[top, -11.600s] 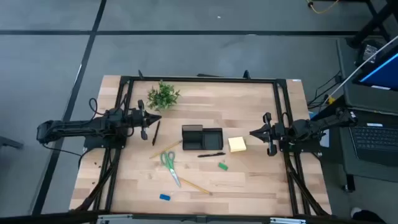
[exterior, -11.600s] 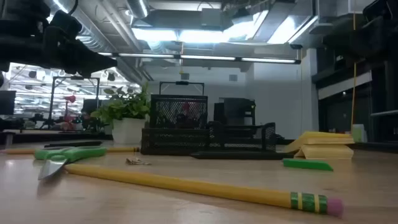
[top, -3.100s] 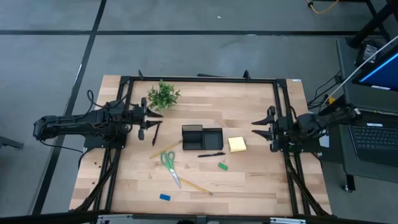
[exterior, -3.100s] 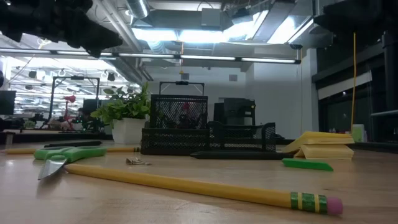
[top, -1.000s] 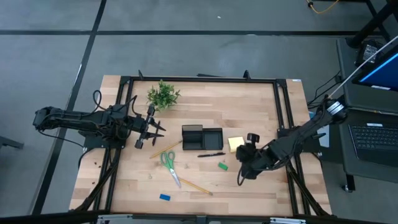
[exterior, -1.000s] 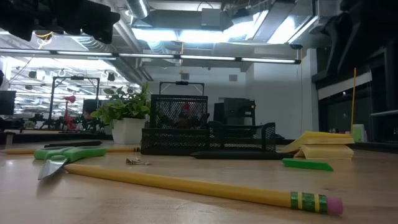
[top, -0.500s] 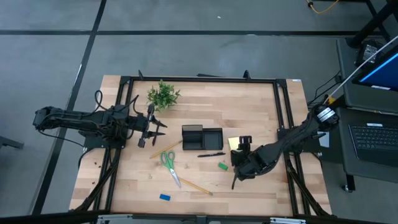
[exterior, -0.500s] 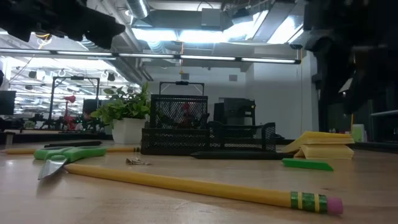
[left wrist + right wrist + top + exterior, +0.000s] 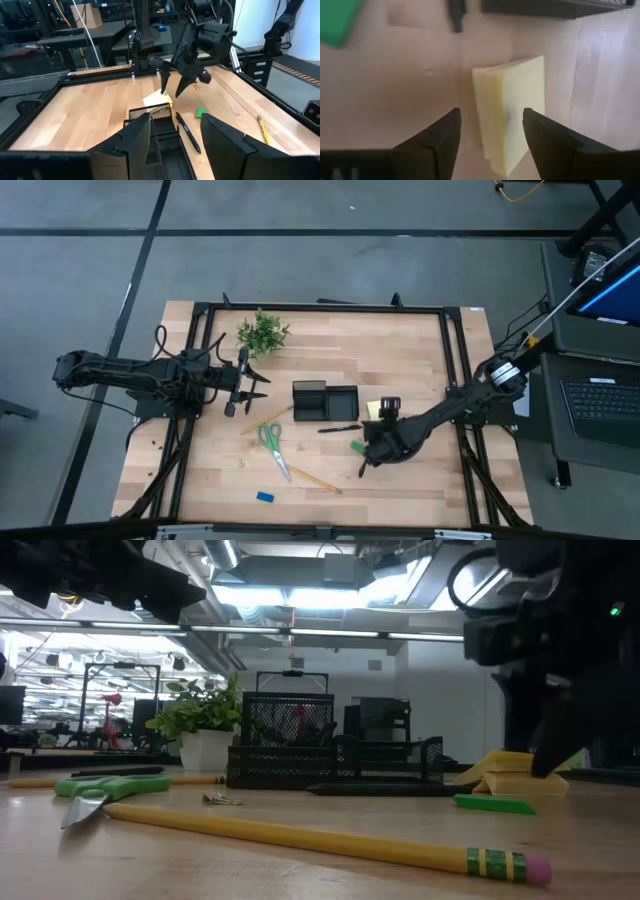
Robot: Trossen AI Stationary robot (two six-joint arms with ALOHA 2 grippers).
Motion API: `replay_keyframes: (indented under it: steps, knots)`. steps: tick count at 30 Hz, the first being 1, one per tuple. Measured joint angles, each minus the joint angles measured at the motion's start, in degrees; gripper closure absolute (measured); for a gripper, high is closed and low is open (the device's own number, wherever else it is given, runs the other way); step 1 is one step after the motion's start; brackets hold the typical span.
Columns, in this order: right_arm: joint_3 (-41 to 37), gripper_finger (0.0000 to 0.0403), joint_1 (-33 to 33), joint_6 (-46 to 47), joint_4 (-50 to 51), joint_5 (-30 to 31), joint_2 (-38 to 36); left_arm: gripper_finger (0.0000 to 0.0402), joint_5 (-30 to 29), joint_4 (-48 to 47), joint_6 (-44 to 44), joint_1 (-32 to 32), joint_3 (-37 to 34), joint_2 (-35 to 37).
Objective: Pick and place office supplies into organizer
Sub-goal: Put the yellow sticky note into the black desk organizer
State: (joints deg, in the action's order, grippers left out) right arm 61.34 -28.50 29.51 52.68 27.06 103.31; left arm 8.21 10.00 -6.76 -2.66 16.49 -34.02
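The yellow sticky-note pad point(image 9: 507, 115) lies flat on the wood table, right of the black organizer point(image 9: 325, 402). My right gripper point(image 9: 491, 119) hangs open just above the pad point(image 9: 159, 102), slanting down from the near right, one finger on either side of it in the wrist view. In the low view its dark fingers point(image 9: 548, 755) reach down to the pad's point(image 9: 515, 778) height. My left gripper point(image 9: 175, 131) waits open and level above the table's left side point(image 9: 247, 385). A black pen point(image 9: 340, 428) and a green block point(image 9: 357, 447) lie near the pad.
Green-handled scissors point(image 9: 272, 448), two yellow pencils point(image 9: 265, 420) point(image 9: 312, 478) and a blue block point(image 9: 264, 497) lie on the near left half. A leafy plant point(image 9: 262, 333) stands at the far left. Black frame rails point(image 9: 455, 360) border the table.
My right gripper has come down and gone toward the table's left, from beside the pad's near right to just above it, opening. In the low view it has dropped into sight over the pad. The pad has not moved.
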Motion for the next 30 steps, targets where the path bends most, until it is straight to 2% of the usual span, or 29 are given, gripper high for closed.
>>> replay_keyframes:
  steps: [24, 27, 30]
  knots:
    - [0.0, 0.0191, 3.8, -0.1, 2.0, -0.6, 1.2, 0.0231, 0.0, -1.7, 0.1, 0.0, 0.0, 0.0]
    - [0.0, 0.0202, 4.3, 0.0, 2.1, -1.6, 1.2, 0.0231, 0.0, -1.7, 0.0, 0.0, 0.0, 0.0]
    - [0.0, 0.0230, 4.6, 0.0, 2.0, -2.6, 1.2, 0.0231, 0.0, -1.7, 0.0, 0.0, 0.0, 0.0]
